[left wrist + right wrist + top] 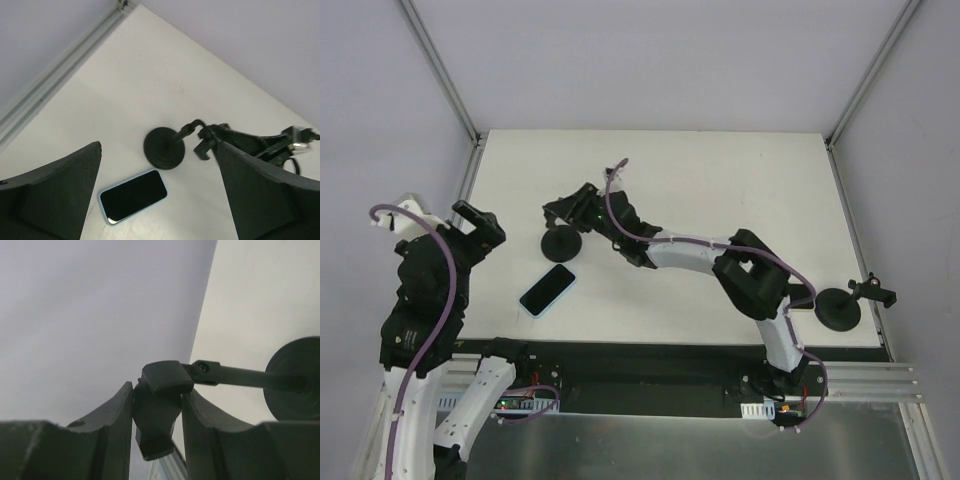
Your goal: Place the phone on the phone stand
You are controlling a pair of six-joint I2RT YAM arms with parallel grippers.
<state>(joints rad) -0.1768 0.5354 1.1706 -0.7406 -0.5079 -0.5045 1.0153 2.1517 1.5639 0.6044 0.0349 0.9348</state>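
The phone (548,290) lies flat on the table (720,180), dark screen up in a pale blue case; it is just beside the round base of the phone stand (561,243), on the near side and a little to the left; a thin strip of table shows between them, so they do not touch. The phone stand appears to rest its base on the table, its thin rod slanting up to a cradle head; the right gripper (157,395) is clenched on that head, one finger pressed against each side, the jaws narrowed to the head's width. The left gripper (480,222) hangs to the left of the phone stand, apart from it and from the phone; its fingers (55,195) are spread wide and grasp nothing; in the left wrist view the phone and the stand's base show in the gap between them. A second stand (840,305) sits well apart to the right of the phone stand, at the table's right edge.
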